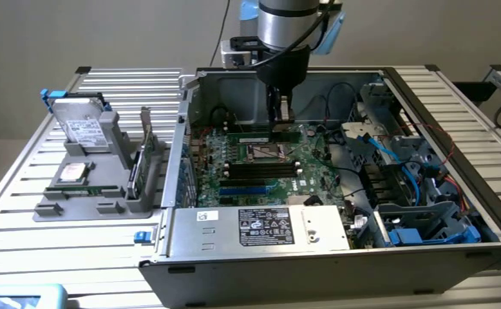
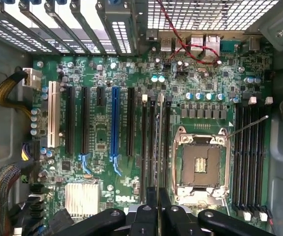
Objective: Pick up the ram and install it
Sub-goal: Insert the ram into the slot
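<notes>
Arm (image 1: 285, 32): comes down from the top into open PC case (image 1: 319, 277).
Gripper (image 1: 281, 114): inside case, above motherboard (image 1: 233, 177), nr CPU socket (image 1: 263, 152).
Tray (image 1: 70, 210): on table (image 1: 27, 244), at the exterior view's left of case, w/ hard drive (image 1: 83, 125), silver chip (image 1: 73, 171), upright green card (image 1: 144, 151).

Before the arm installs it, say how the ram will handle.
The ram is a thin, narrow green board, so probably light and fairly stiff. It is held in the gripper, so it should not roll or tip. As a bare circuit board, it is likely fragile under a hard squeeze.
</notes>
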Controlling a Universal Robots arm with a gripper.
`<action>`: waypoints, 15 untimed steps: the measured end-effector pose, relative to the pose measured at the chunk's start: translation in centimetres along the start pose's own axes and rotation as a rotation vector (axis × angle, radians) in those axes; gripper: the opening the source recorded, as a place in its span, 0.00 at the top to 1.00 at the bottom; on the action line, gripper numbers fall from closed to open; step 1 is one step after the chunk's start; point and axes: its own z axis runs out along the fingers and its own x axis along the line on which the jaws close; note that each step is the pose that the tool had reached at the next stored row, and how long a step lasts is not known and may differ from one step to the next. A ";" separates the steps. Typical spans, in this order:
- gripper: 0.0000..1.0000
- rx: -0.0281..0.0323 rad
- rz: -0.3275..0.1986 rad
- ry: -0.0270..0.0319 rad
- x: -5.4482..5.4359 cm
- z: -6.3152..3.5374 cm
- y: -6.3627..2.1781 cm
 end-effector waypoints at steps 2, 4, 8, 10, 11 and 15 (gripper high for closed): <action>0.87 0.0000 0.000 0.0000 0.0 0.34 -0.03; 0.87 0.0000 0.000 0.0001 0.0 0.69 -0.05; 0.87 0.0000 0.000 0.0001 0.0 1.24 -0.06; 0.87 0.0000 0.000 0.0002 0.0 1.49 -0.06; 0.87 0.0000 0.000 0.0002 0.0 1.61 -0.06; 0.87 0.0000 0.000 0.0001 0.0 2.01 -0.07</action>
